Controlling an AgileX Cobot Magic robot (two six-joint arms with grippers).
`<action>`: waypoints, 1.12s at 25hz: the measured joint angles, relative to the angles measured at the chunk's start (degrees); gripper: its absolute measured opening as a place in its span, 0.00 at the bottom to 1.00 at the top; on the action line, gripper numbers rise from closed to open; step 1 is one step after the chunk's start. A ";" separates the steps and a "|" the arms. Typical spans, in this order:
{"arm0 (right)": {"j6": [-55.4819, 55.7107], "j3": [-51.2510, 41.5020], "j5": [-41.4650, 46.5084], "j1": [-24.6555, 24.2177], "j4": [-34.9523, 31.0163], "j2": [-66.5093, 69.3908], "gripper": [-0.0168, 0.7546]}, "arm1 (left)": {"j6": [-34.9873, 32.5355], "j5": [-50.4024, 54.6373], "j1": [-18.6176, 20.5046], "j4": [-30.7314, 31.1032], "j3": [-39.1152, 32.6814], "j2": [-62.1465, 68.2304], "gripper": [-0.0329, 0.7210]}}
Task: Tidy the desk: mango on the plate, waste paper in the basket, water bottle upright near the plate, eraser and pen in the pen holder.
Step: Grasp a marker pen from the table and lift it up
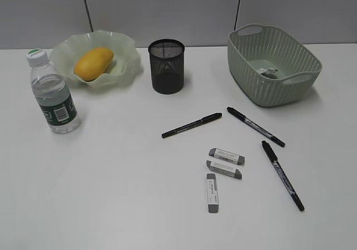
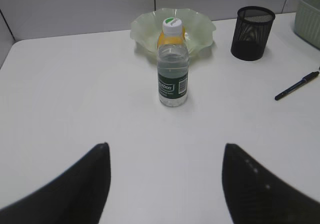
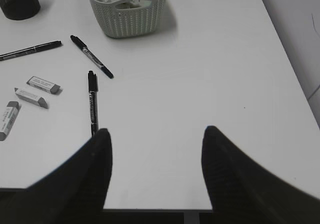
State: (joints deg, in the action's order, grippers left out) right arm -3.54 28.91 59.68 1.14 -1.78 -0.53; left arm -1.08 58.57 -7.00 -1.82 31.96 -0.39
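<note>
The yellow mango [image 1: 93,63] lies on the ruffled green plate [image 1: 127,66]. Just left of the plate, the water bottle [image 1: 53,94] stands upright. Waste paper [image 1: 270,71] rests inside the green basket [image 1: 245,66]. Three black pens [image 1: 192,125] [image 1: 255,126] [image 1: 282,174] and three grey erasers [image 1: 226,155] [image 1: 223,169] [image 1: 211,192] lie flat on the desk [image 1: 111,194], in front of the black mesh pen holder [image 1: 166,66]. My left gripper [image 2: 165,145] is open and empty, well short of the bottle [image 2: 173,69]. My right gripper [image 3: 157,129] is open and empty, right of the nearest pen [image 3: 92,101].
Neither arm shows in the exterior view. The desk's near edge [image 3: 150,204] lies right under my right gripper, and its right edge [image 3: 290,74] is close by. The pen holder [image 2: 252,33] stands right of the plate [image 2: 145,29].
</note>
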 joint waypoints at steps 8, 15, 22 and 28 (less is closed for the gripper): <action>0.00 0.00 0.00 0.00 0.00 0.00 0.61 | -1.53 2.56 0.00 1.82 -1.74 -0.05 0.74; 0.00 0.00 0.00 0.00 0.00 0.00 0.61 | -1.59 2.61 0.00 0.74 -1.74 -0.05 0.74; 0.02 0.00 0.00 0.00 0.00 0.00 0.61 | -1.59 2.61 0.00 0.09 -1.74 -0.05 0.74; 0.07 0.00 0.00 0.00 -0.21 0.58 0.59 | -1.59 2.61 0.00 -0.09 -1.74 -0.05 0.74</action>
State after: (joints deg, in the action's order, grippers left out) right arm -3.48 28.91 59.68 1.14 -1.99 0.05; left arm -2.66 61.18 -7.00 -1.91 30.22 -0.44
